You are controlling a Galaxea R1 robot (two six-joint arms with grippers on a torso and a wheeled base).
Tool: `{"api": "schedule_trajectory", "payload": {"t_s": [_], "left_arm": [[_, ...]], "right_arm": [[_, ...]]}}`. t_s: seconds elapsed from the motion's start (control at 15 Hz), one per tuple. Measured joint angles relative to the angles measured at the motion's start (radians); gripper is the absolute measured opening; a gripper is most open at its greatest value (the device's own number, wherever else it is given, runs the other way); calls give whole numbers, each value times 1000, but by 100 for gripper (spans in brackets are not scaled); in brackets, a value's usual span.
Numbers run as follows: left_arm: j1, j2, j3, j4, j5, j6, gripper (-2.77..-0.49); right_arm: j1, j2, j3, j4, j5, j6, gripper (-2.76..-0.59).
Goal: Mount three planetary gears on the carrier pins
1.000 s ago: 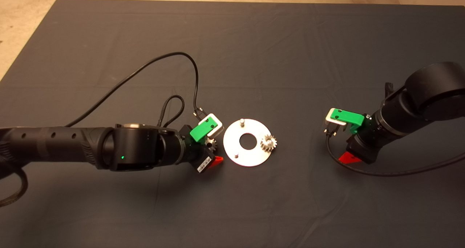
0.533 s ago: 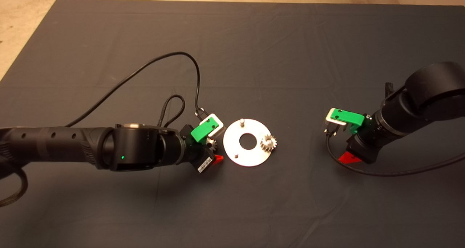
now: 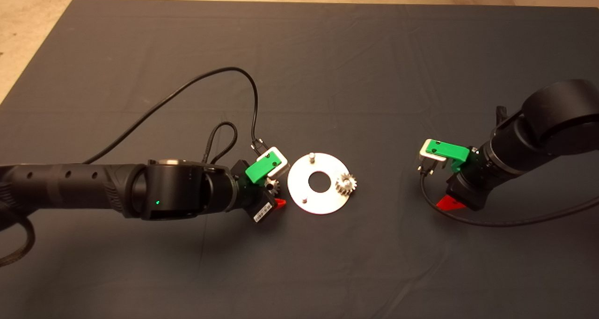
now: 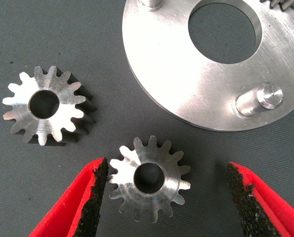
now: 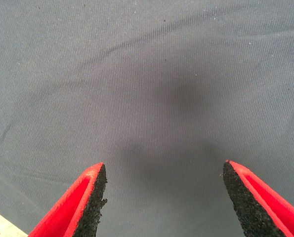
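We see a dark mat; the left gripper, fingers apart, straddles a toothed silvery gear; the right gripper gapes too.

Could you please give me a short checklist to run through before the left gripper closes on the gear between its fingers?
1. Left gripper open: ok.
2. Target gear between the fingers, lying flat on the mat: ok, though nearer one pad.
3. Second loose gear outside the fingers: ok.
4. Free pins on the plate: ok, near pin and far pin are bare.
5. One gear already on its pin: ok.
6. Right gripper open over bare mat, away from the plate: ok.
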Motion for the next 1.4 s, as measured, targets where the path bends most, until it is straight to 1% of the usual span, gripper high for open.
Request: {"api": "schedule_trajectory", "payload": {"t_s": [0.13,0.2,0.27,0.4,0.47,0.6,0.8,0.93,1.07,1.2,1.33,1.4], "left_arm": [[0,0,0,0,-2,0,-160],[1,0,0,0,-2,0,-166],[8,-1,-1,3,-3,3,-174],[23,-3,-6,0,-22,13,-174],[22,-3,-10,0,-26,13,-175],[22,-6,-11,0,-29,16,-190],[25,-14,-13,0,-36,16,-190],[33,-20,-13,-3,-35,16,-190],[33,-21,-13,-4,-34,16,-205],[33,-22,-13,-4,-34,16,-205],[33,-22,-13,-4,-33,16,-217],[33,-22,-13,-6,-33,16,-217]], "right_arm": [[0,0,0,0,0,0,-162],[0,0,0,0,0,0,-162],[0,0,0,0,0,0,-162],[0,0,0,0,-1,0,-162],[0,0,0,0,0,0,-162],[3,0,0,0,-1,0,-162],[2,0,0,0,-1,0,-162],[2,0,0,0,-1,0,-162],[2,0,0,0,-1,0,-162],[3,0,0,0,-1,0,-162],[2,0,0,0,-1,0,-162],[3,0,0,0,-1,0,-162]]}}
